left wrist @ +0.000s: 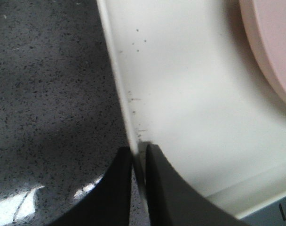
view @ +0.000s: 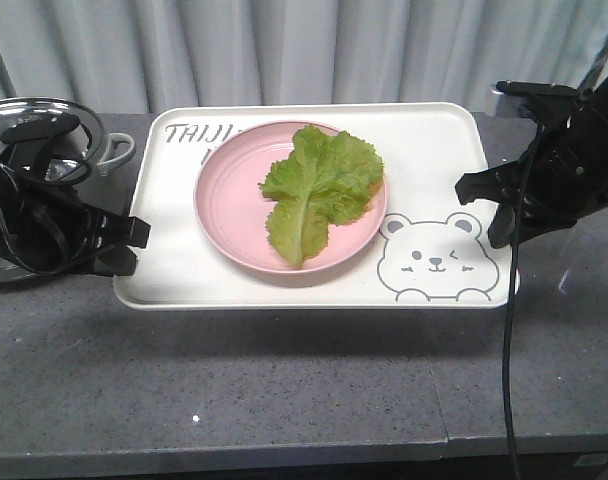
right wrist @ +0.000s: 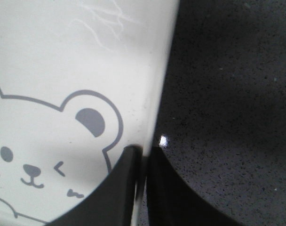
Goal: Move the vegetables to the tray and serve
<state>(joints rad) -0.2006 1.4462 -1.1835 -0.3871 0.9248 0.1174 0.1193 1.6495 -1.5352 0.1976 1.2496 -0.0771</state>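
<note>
Exterior front-facing view: the large cream-white rounded-rectangle plastic tray is held up by both grippers with its long axis running left to right above the dark grey speckled stone counter. Its winking bear print sits at the near right corner. A round pink plate rests on the tray, left of centre. On the plate lies the ruffled bright-green lettuce leaf, within the rim. The leaf's long axis is tilted, its pale rib end pointing toward the near edge and its frilled top toward the far right.

The left gripper meets the tray's left rim and the right gripper its right rim.

In the left wrist-mounted view, the left gripper has its black fingers pinched onto the thin tray rim. The right wrist-mounted view shows the right gripper clamped the same way on the opposite rim, beside the bear's ear.
</note>
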